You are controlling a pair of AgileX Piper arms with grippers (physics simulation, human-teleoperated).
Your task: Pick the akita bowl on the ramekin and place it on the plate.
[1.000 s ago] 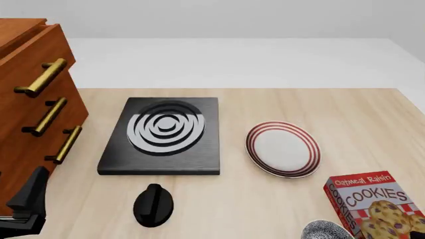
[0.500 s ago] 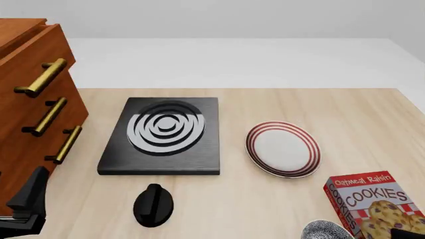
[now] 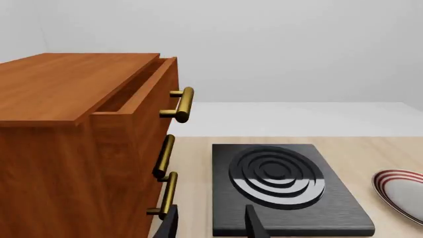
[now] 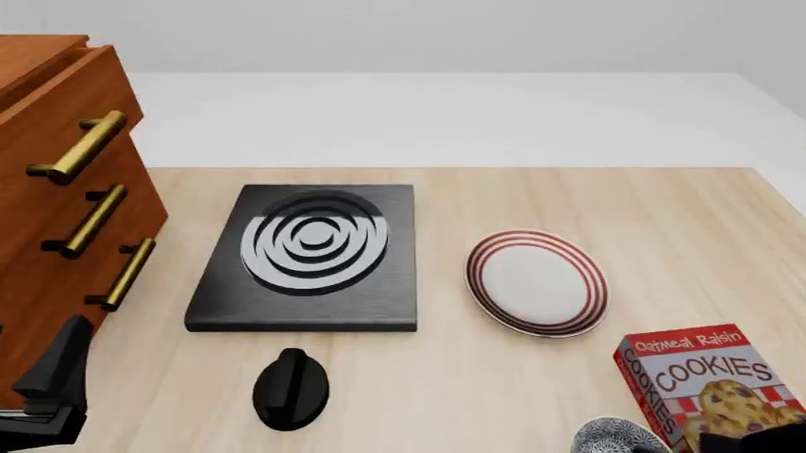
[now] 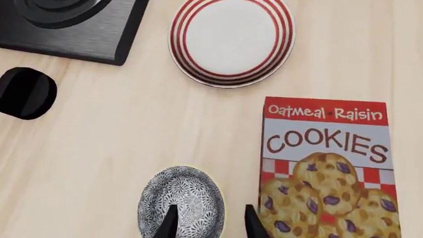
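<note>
One akita bowl (image 5: 181,201) sits on the counter (image 4: 504,377), its speckled shell showing from above; the ramekin under it cannot be made out, so no count of it is possible. There is one plate (image 4: 538,282) with red rings. One box of oatmeal raisin cookies (image 5: 327,163) lies flat beside the bowl. One black stove burner (image 4: 309,255) carries a single set of raised rings, and one black knob (image 4: 291,389) lies near it. One wooden cabinet (image 3: 73,148) stands at the side, with three brass handles (image 3: 180,105) in a column. Two pincers show, the left pincer (image 3: 210,225) and the right pincer (image 5: 210,223), each with two fingers.
</note>
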